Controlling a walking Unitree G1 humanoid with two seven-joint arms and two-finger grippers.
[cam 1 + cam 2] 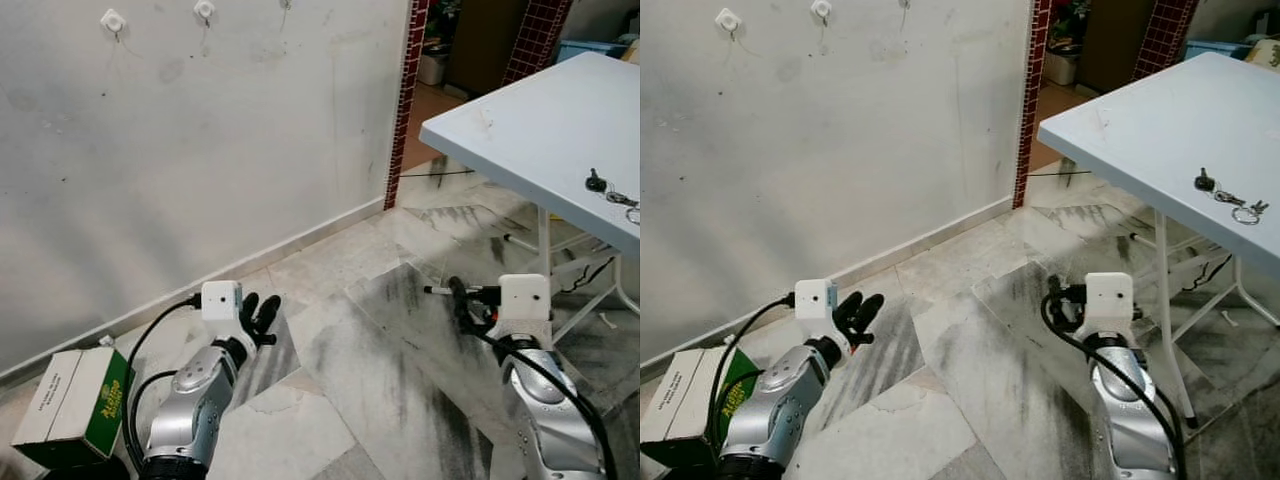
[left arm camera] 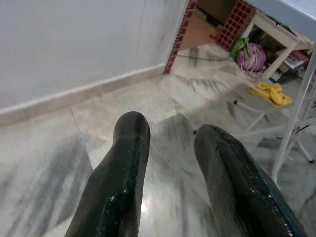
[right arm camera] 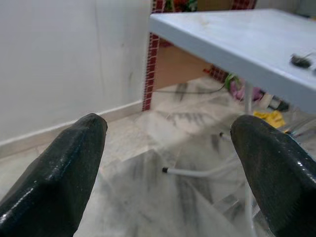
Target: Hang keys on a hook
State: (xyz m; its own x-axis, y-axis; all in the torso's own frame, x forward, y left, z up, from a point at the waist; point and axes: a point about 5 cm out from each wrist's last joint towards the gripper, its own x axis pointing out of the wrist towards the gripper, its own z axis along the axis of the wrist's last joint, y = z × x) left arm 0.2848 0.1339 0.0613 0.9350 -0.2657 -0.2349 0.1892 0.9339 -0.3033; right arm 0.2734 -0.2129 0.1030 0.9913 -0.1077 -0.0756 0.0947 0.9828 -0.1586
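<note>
marble floor tiles (image 1: 330, 330), grey-streaked, sit right under both arms, which hang low and forward. left gripper (image 1: 262, 315) hovers about level with the tabletop at about 7 o'clock in the head view, fingers with only a narrow gap between them, holding nothing. just behind and outside it is a green and white carton (image 1: 75, 405) against the skirting. right gripper (image 1: 1060, 303) is at about 5 o'clock, jaws spread wide and empty, aimed at the floor under the table (image 1: 520, 130).

further out, the keys (image 1: 1230, 197) lie flat on the pale blue tabletop near its edge, up at roughly 2 o'clock from the right gripper and about level with it. the bunch strings out more or less along the table edge, dark fob first and ring at the far end. right arm is clearly the nearer one, so i'd guess it has to lift up over the edge and come down on them.

farthest off, the hooks (image 1: 113, 20) are high on the white wall at 11 o'clock, well apart from the keys. nothing picked up yet.
</note>
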